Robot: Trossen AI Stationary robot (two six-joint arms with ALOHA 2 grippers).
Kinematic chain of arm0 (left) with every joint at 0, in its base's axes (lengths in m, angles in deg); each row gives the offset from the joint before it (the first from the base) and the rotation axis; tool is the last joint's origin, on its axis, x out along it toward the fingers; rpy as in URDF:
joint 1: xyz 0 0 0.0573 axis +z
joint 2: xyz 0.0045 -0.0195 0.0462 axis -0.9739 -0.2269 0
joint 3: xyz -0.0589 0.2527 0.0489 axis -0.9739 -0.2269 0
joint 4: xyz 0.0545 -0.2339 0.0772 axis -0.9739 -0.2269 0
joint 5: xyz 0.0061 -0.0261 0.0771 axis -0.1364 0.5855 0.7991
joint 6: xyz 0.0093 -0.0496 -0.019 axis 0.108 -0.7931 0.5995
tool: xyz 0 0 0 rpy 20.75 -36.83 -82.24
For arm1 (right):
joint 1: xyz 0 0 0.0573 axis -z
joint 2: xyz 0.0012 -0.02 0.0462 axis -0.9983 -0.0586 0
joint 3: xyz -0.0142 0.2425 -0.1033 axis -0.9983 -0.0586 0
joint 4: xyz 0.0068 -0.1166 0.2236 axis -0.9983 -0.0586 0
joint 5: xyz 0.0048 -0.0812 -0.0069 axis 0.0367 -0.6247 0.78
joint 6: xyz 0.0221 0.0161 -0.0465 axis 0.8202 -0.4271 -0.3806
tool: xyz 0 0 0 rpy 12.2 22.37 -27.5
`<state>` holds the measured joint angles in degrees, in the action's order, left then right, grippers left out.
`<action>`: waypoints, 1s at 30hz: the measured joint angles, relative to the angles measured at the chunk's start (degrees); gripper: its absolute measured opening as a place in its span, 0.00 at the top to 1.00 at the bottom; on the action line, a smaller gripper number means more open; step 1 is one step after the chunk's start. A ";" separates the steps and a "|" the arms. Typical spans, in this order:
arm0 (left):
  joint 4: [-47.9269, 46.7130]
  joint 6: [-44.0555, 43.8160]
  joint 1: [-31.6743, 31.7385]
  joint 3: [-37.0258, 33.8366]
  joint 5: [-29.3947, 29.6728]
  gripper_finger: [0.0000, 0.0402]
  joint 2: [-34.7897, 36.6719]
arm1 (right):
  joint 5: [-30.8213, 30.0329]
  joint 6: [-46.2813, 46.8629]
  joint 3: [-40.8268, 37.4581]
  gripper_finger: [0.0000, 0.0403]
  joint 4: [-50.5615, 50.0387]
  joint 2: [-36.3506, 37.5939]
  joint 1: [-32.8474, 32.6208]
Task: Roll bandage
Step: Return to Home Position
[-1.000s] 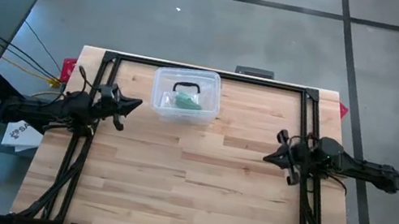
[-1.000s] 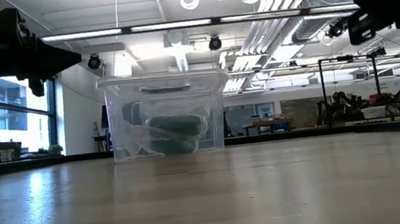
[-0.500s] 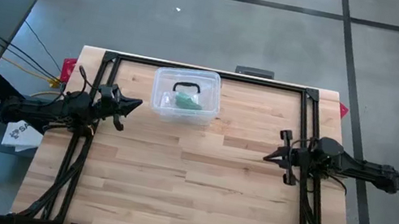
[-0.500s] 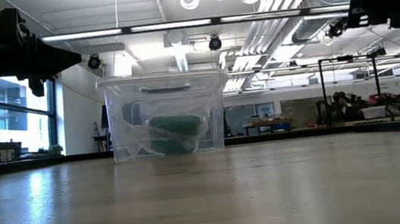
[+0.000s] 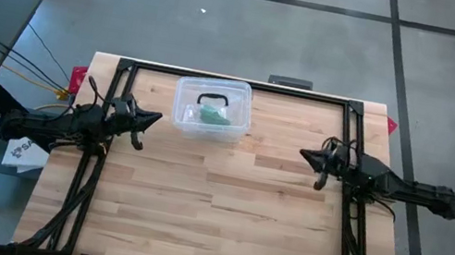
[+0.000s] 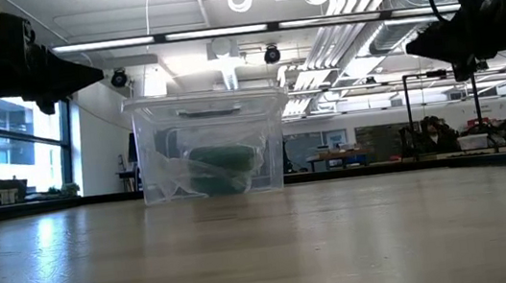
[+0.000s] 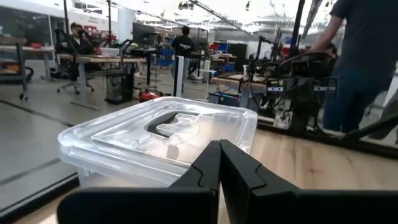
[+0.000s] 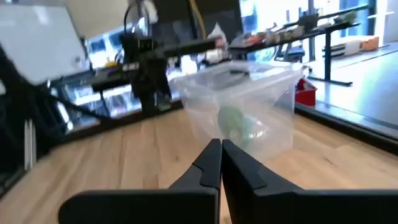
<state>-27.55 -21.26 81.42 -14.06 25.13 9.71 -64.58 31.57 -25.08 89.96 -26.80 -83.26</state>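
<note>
Evidently the packing is all but done, and the step in hand looks to be the return to rest. At the left, the left gripper (image 5: 152, 119) is hanging above the surface (image 5: 220, 220), near the storage box (image 5: 212, 106) but apart from it; its fingers (image 7: 208, 168) are pressing together with nothing between them. Toward the middle, at the far edge, the box is sitting with its lid (image 7: 168, 127) on, and the green bandage (image 5: 213, 117) is lying inside. At the right, the right gripper (image 5: 307, 157) is hovering well apart from the box, its fingers likewise meeting on nothing. By my judgement the next move is calling only for each arm to fold back to its own side without brushing the box. The zip bag (image 6: 172, 174) is showing merely as a vague crumple through the walls; whether the lid is seating fully all round I cannot tell; the low view is giving each gripper only as a dark shape.
</note>
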 joint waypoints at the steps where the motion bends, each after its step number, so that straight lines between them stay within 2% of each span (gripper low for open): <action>1: -0.08 0.89 0.00 0.00 0.00 1.00 -0.07 | 0.52 -1.01 0.00 1.00 -0.04 -0.90 0.00; 7: -2.02 2.40 0.00 0.00 -0.12 1.00 -0.16 | 9.39 -1.08 0.00 1.00 -1.53 -5.16 -0.02; 10: -2.05 2.42 0.00 0.00 -0.11 1.00 -0.15 | 11.54 -1.22 0.00 1.00 -1.84 -6.27 -0.02; 27: -2.16 3.26 -0.01 0.02 -0.10 1.00 -0.15 | 11.85 -1.23 0.00 1.00 -1.89 -6.74 -0.02; 30: -2.31 0.39 -0.13 0.04 -1.12 1.00 -0.15 | 11.85 -1.24 0.00 1.00 -1.90 -6.74 -0.02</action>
<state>-29.86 -20.86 81.30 -14.02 24.00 9.56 -52.72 30.33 -25.08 88.06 -33.54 -83.28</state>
